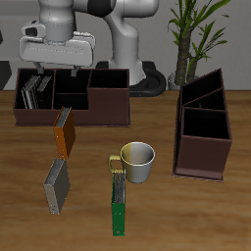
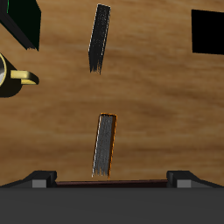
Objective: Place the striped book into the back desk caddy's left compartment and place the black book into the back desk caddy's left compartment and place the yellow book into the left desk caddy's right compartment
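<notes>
Clock: 12 o'clock is the bench's back, 6 o'clock its front edge
Fingers: the two grey fingers (image 2: 44, 178) stand wide apart with nothing between them, hovering above the front wall of the dark brown three-bay back desk caddy (image 1: 108, 106)
Striped book: a thin striped book (image 1: 34, 93) stands upright in the back caddy's left compartment; that part looks done
Yellow book: the orange-yellow book (image 1: 65, 132) lies on the wooden bench (image 1: 196, 221) just at 6 o'clock of the back caddy, just ahead of the fingers in the wrist view
Black book: the black book stands in the back caddy's left compartment beside the striped one; a light grey book lies farther toward 6 o'clock, apart from the yellow one
Left desk caddy: the dark brown left desk caddy (image 1: 203, 147) sits well apart, at 3 o'clock of the yellow book
Bystanders: a white mug (image 1: 139, 162) and a green book (image 1: 119, 201) lie between the books and that caddy
Risk, grasp: the yellow book is thin, so fingers set off-centre could pinch a corner and let the book swing or slip
Risk, descent: coming down this close to the back caddy's wall could knock it
Risk, carry: a low carry of the yellow book toward 3 o'clock could clip the mug
Risk, mix-up: taking the yellow book to the nearer back caddy would put it in the wrong caddy
</notes>
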